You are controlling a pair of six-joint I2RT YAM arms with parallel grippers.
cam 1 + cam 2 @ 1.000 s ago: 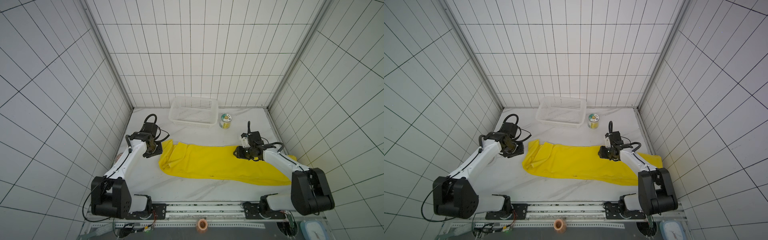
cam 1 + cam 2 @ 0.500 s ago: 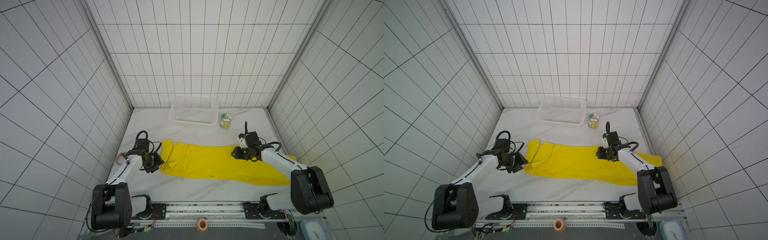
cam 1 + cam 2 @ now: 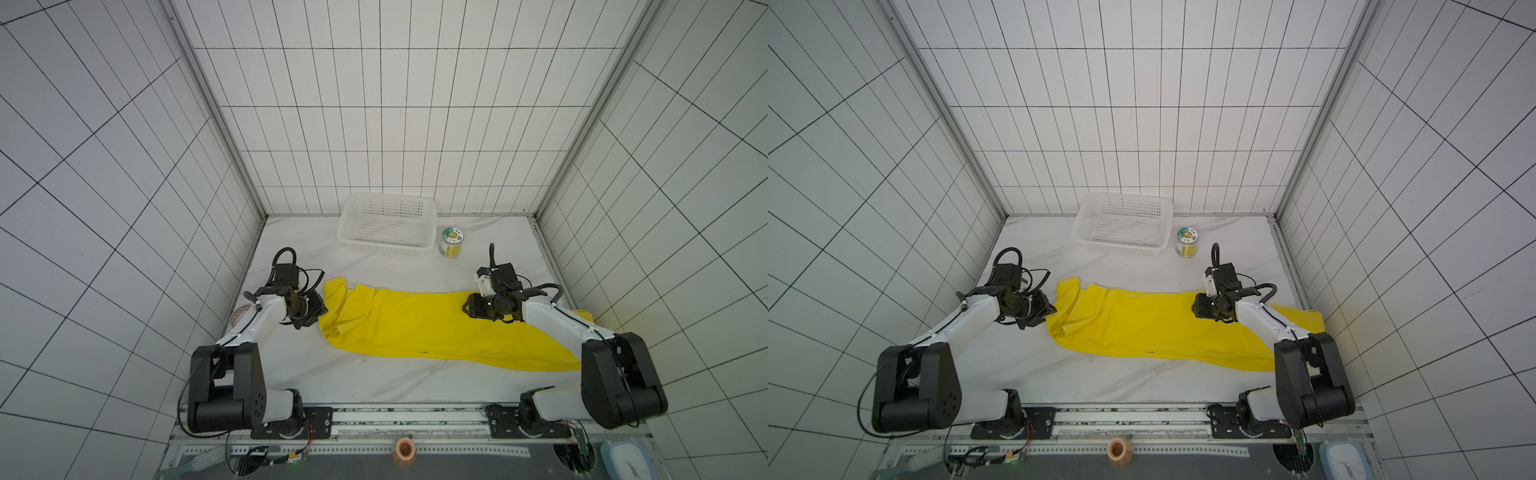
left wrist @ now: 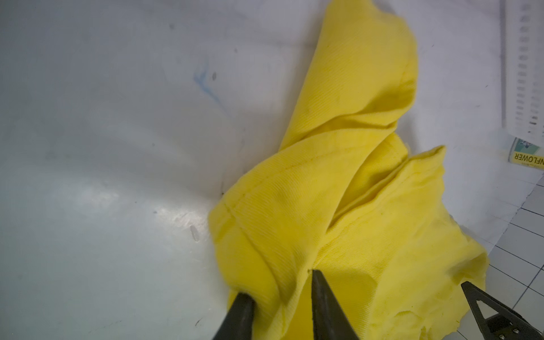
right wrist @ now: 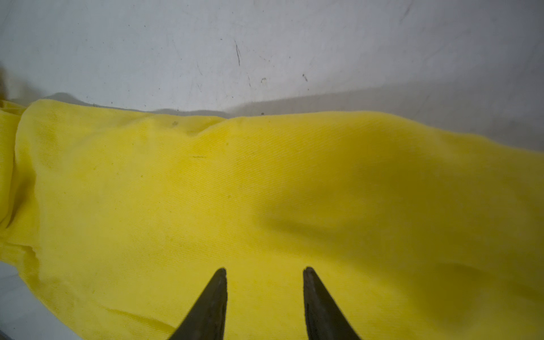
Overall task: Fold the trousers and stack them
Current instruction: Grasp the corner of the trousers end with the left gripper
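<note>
The yellow trousers [image 3: 415, 328] [image 3: 1142, 324] lie stretched left to right across the white table, with a rumpled, folded-over end on the left. My left gripper [image 3: 320, 309] [image 3: 1050, 309] is at that left end. In the left wrist view its jaws [image 4: 278, 290] are open and straddle a loose fold of the trousers [image 4: 353, 206]. My right gripper [image 3: 465, 308] [image 3: 1194, 308] stands over the far edge of the leg part. It is open [image 5: 265, 269], its tips just above the flat trousers [image 5: 265, 191], holding nothing.
A white perforated basket [image 3: 386, 248] [image 3: 1121, 246] stands at the back, with a small tin can [image 3: 451, 243] [image 3: 1187, 243] to its right. A round disc [image 3: 239, 320] lies by the left wall. The right wall is close to the trousers' right end.
My left gripper has come down onto the trousers' left end, and its jaws have narrowed around a fold. The right gripper has barely moved.
</note>
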